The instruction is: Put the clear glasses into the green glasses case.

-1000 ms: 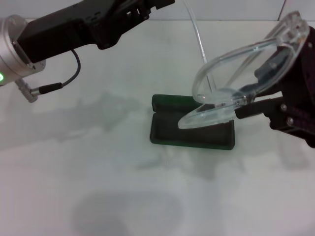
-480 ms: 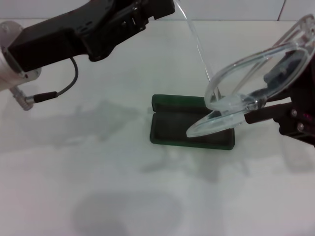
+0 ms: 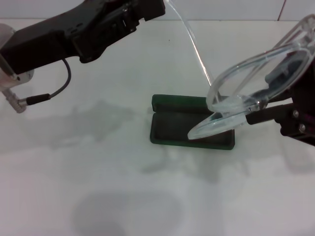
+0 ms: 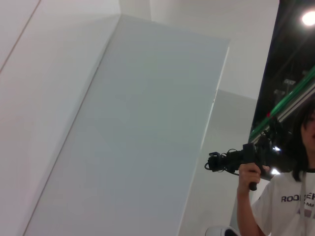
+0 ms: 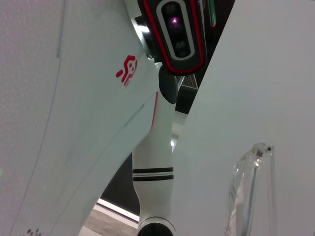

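Now the right gripper (image 3: 275, 105) has drifted slightly right, pinching the clear glasses (image 3: 246, 93) tilted above the right end of the open green glasses case (image 3: 172, 129); still no insertion. Left gripper's state can't be told.

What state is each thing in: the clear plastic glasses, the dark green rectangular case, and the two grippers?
Clear plastic glasses: held in the air above the case, one temple arm unfolded.
Dark green rectangular case: open, lying flat on the white table, nothing inside.
Right gripper: shut on the glasses.
Left gripper: raised, far side of table.
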